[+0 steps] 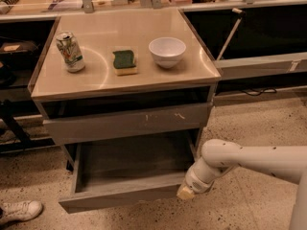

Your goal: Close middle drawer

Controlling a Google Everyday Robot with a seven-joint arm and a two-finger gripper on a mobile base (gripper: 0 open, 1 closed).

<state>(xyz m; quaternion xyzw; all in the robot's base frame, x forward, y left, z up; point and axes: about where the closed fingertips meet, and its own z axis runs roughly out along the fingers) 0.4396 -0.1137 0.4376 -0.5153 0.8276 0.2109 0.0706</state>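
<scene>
Drawer: middle drawer (125, 197) sticks out.
Gripper: gripper (186, 191) low, at the drawer front's right end.
Jaws: wide, holding nothing.

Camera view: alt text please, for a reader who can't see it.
The middle drawer stands pulled far out, with the robot's hand at the right end of its front panel. On the cabinet top are a can, a sponge and a white bowl.
</scene>
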